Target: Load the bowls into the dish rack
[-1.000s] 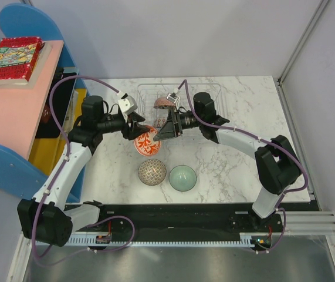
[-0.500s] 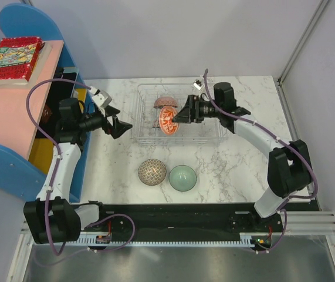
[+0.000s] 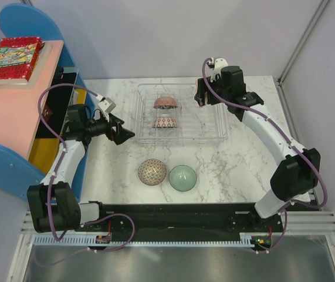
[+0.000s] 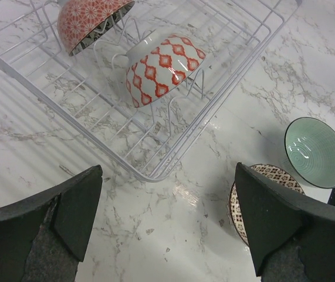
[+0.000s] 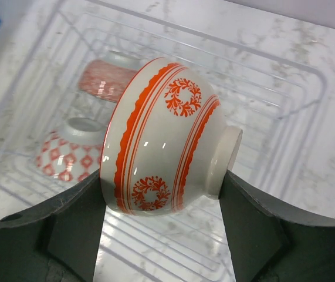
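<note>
The clear dish rack stands at the table's back centre. In it an orange-red patterned bowl and a white bowl with red diamonds lean on the dividers; both also show in the left wrist view. My right gripper hovers over the rack's far right part, shut on a white bowl with orange floral wreaths, held on its side; the top view hides it. A beige lattice bowl and a mint-green bowl sit on the marble in front. My left gripper is open and empty, left of the rack.
A blue and pink shelf unit with a book on top stands along the table's left edge, close behind my left arm. Grey walls close the back and right sides.
My right gripper has carried the orange floral bowl from over the rack's middle toward its far right. My left gripper, empty since the handover, has stayed left of the rack.
</note>
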